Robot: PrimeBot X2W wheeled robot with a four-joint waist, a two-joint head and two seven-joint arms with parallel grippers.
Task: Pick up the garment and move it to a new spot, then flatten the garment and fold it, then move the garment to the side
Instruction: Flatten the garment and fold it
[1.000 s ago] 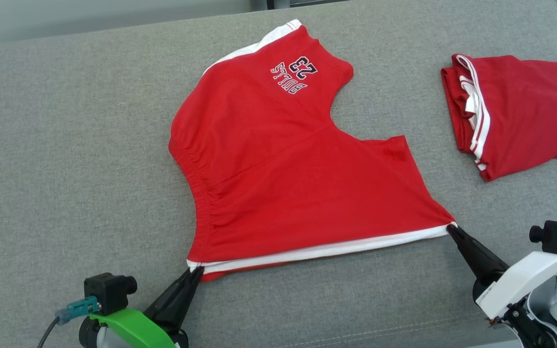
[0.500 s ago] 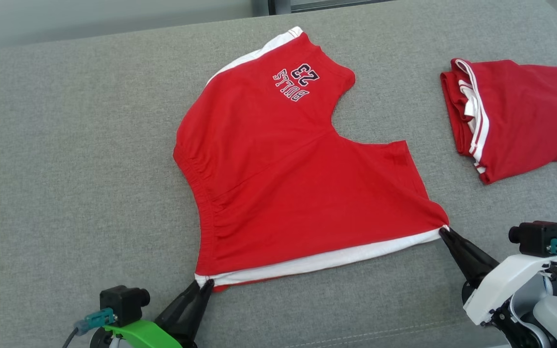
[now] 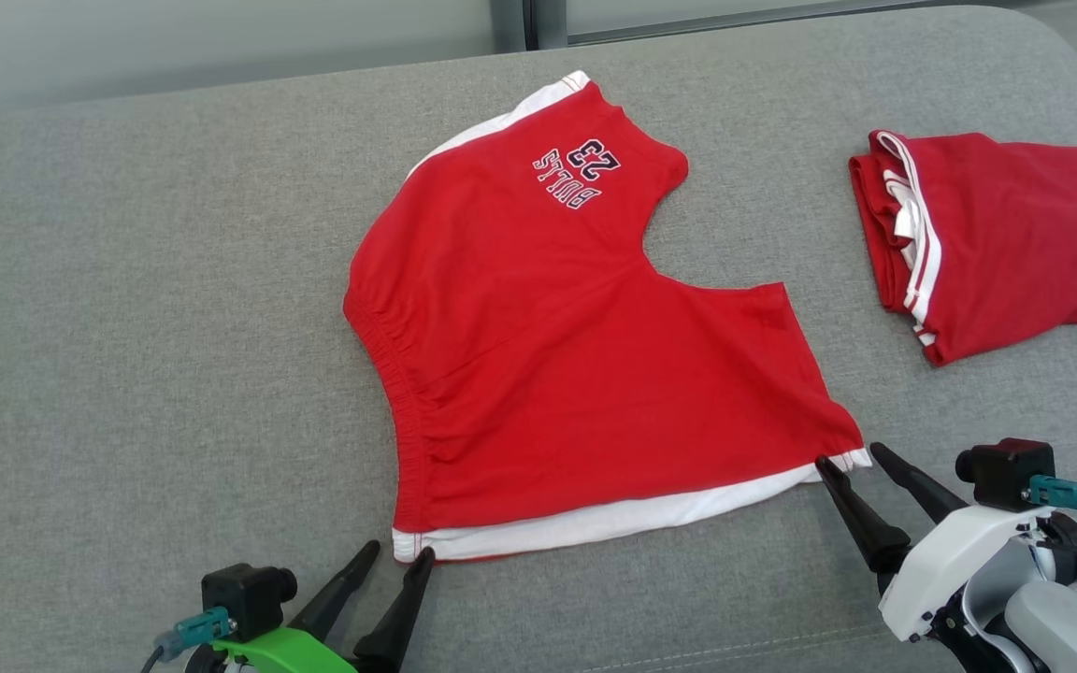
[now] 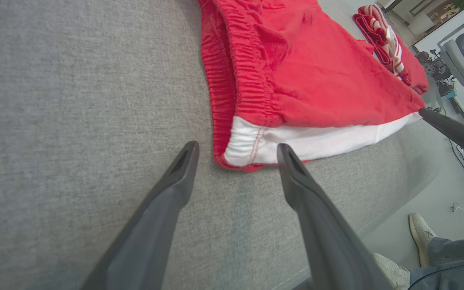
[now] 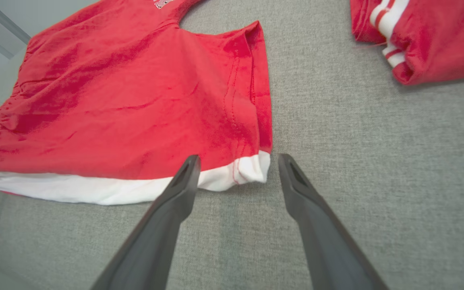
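Head view | red garment [image 3: 585, 374] flat, white trim | left end effector [image 3: 399, 550] released | right end effector [image 3: 847, 455] released

Red garment [image 3: 595, 374] of soft, matt knit cloth, its waistband [image 4: 248, 80] puckered into fine elastic ribs and its white hem band [image 3: 613, 519] sewn with red thread. The number 23 [image 3: 595, 157] sits flat on the cloth; stitched or printed cannot be told. The grey cushion [image 3: 146, 327] beneath is coarse, matt woven fabric. A 2nd garment [image 3: 1015, 243] shows the same dull cloth. The left gripper [image 3: 398, 550] and right gripper [image 3: 847, 454] have smooth, dark, matt fingers [image 5: 312, 217]; the green shell [image 3: 281, 650] and white shell [image 3: 954, 561] look like faintly glossy plastic.
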